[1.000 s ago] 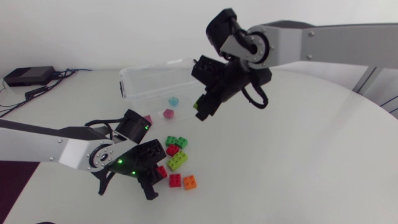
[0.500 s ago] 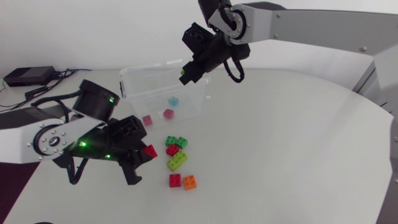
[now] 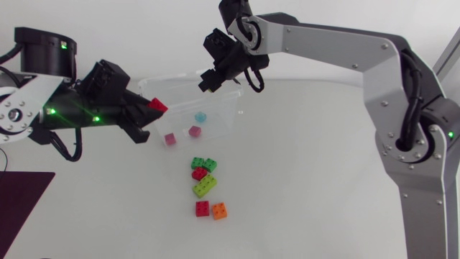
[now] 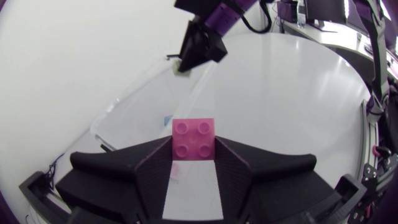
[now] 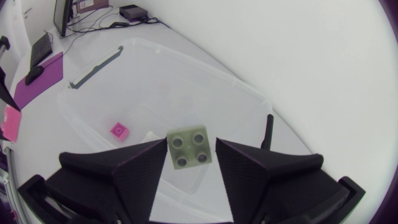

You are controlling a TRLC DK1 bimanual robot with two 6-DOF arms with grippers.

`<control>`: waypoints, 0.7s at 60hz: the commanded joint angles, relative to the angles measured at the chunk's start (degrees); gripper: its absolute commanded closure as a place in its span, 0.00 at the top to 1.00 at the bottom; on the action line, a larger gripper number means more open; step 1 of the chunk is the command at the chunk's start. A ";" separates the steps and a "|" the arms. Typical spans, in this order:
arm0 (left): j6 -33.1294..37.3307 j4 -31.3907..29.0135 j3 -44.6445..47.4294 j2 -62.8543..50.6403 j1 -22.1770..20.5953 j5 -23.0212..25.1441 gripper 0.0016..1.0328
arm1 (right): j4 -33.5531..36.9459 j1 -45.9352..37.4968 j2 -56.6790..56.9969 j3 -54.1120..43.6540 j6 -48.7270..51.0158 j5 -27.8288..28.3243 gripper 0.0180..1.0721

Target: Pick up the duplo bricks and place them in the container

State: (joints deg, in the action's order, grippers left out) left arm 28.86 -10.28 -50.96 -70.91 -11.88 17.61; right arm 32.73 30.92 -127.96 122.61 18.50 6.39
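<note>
Clear plastic formed the container (image 3: 188, 78), which stood toward the table's far side with its top open. The widest stretch of the white table (image 3: 323, 180) lay to its right and front. Inside it lay a cyan brick (image 3: 201, 116), a pink brick (image 3: 170, 139) and a paler pink brick (image 3: 195, 131), all near the front wall. On the table just in front of that wall sat a loose cluster that did not touch the container. It held a green pair (image 3: 204, 164), a red brick (image 3: 199, 173) against it, a lime brick (image 3: 205, 185), then a second red brick (image 3: 203, 208) beside an orange brick (image 3: 220, 210). The left gripper (image 3: 152, 108) hung at the container's left end, perhaps just over its wall. Its fingers were clamped from both sides on a four-stud brick (image 4: 194, 139), red from above and pink in its own wrist view. The right gripper (image 5: 189, 158) hung above the far rim, over the interior and well apart from the left one. Its fingers were closed on a pale green brick (image 5: 189, 149).
</note>
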 commanded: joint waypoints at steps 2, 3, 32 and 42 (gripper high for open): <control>-4.52 4.13 -4.15 -3.70 1.77 0.76 0.24 | 0.14 -0.51 -2.29 1.93 -1.71 -0.07 0.91; -4.96 4.83 -4.59 -4.41 2.04 0.76 0.24 | 0.14 -0.51 -2.12 1.67 -1.71 -0.24 0.92; -10.93 19.69 -18.56 -28.05 4.14 -0.29 0.29 | -3.99 3.10 27.33 -37.79 1.10 1.52 0.93; -10.93 19.86 -23.57 -34.73 4.06 -1.17 0.68 | -4.08 7.76 34.36 -53.44 6.20 3.19 0.93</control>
State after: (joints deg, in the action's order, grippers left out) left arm 19.22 9.50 -70.94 -102.26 -7.62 16.56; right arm 28.45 37.10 -95.13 75.35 21.58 8.78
